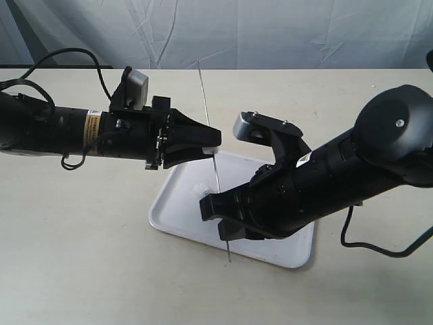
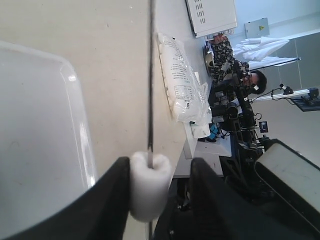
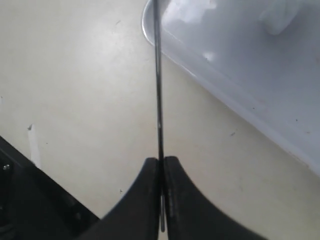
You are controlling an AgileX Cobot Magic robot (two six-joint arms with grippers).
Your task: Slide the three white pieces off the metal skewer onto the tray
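1. Apparently partway through the job, two black robot arms work a metal skewer (image 1: 208, 115) over a white tray (image 1: 284, 254) on a pale table (image 1: 81, 257).
2. At the rod's lower end, the right claw (image 3: 161, 167) is pinched tight on the metal skewer, holding it raised above the tray's near rim.
3. Higher up the rod, the left claw (image 2: 160, 172) stands wide around a white piece (image 2: 149, 187) threaded on the skewer. One finger (image 2: 112, 200) touches the piece and a gap shows at the other, so no firm squeeze is evident.
4. On the tray, a second white piece (image 1: 200, 189) lies loose below the left claw, and that share of the work looks done.
5. The third piece shows in none of the views. It may lie on the tray behind the right arm, but the pictures cannot settle that.
6. What remains, by this reading, is at least the threaded piece. It looks set to travel along the bare rod to the free far end and then drop onto the tray.
7. The skewer beyond the left claw carries nothing, so the path for that slide seems open.
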